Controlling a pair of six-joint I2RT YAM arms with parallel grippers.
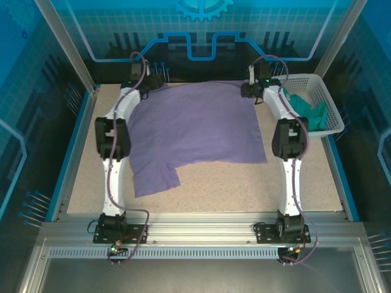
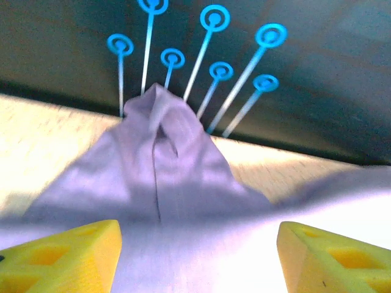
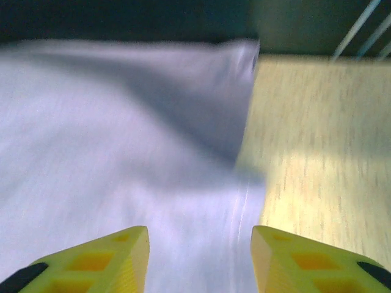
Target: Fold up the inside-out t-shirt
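Observation:
The inside-out t-shirt [image 1: 195, 125], lavender and wrinkly, lies spread over the far half of the table, with one sleeve [image 1: 156, 177] sticking out at its near left. My left gripper [image 1: 149, 82] is at the shirt's far left corner. In the left wrist view its yellow fingers [image 2: 67, 256] stand wide apart over the t-shirt [image 2: 177, 177], which rises in a bunched peak with a seam just ahead; the left gripper [image 2: 198, 259] is open. My right gripper [image 1: 250, 90] is at the far right corner. The right gripper [image 3: 200, 262] is open, with the t-shirt's edge [image 3: 122, 152] lying flat under the gap.
A white basket [image 1: 324, 97] at the back right holds a teal garment [image 1: 305, 113], close to the right arm. The back wall with its blue pins [image 2: 214, 67] stands just beyond the left gripper. Bare tabletop [image 1: 244, 183] stretches in front of the shirt.

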